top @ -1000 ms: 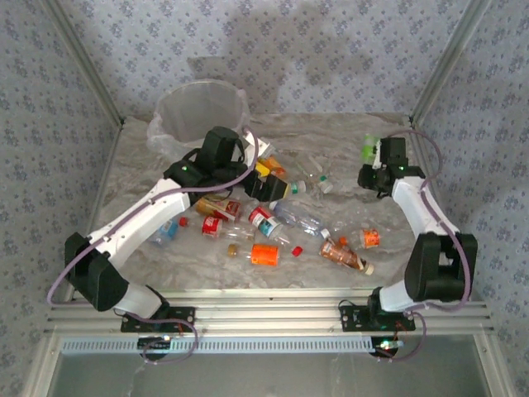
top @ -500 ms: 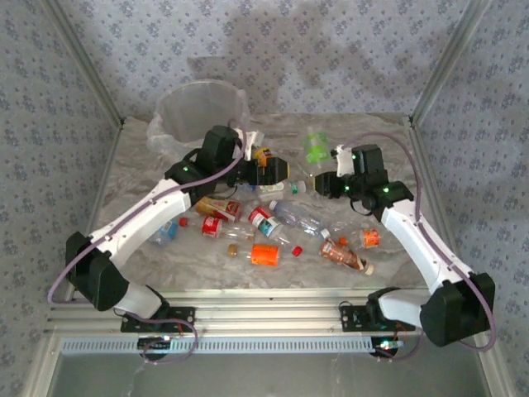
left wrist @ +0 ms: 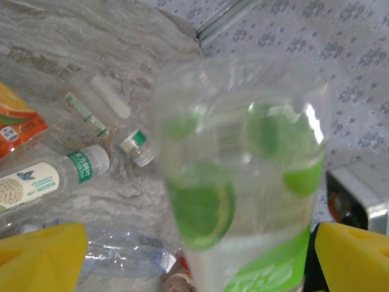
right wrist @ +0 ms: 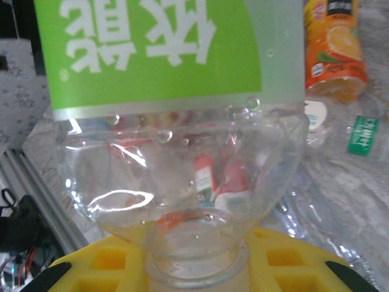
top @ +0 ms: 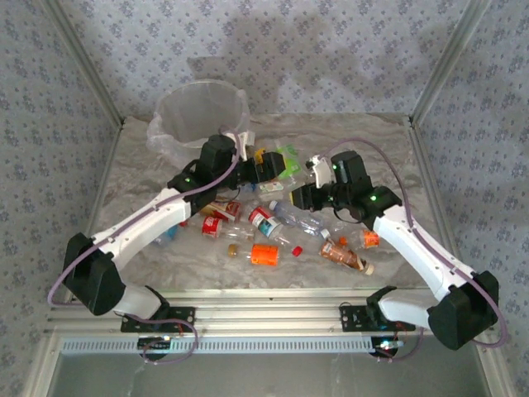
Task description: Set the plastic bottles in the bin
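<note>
The bin (top: 178, 124) stands at eleven o'clock from my left gripper (left wrist: 197, 261), whose jaws stand apart astride the green-label bottle (left wrist: 243, 152). My right gripper (right wrist: 194, 267) clamps its neck. Its long axis runs roughly eleven-to-five, I think.

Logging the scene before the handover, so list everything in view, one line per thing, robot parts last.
green-labelled bottle: one, clear with a green label, held in the air between the two grippers
loose bottles: about ten, clear or orange with red, orange and blue labels, scattered on the table in front of the arms
bin: one, translucent whitish with a clear bag liner, upright at the far left of the table
table: one, grey marbled top
wall: blue-grey patterned, behind and at both sides
left gripper: open, yellow pads either side of the green-labelled bottle's base
right gripper: shut on the green-labelled bottle's neck
</note>
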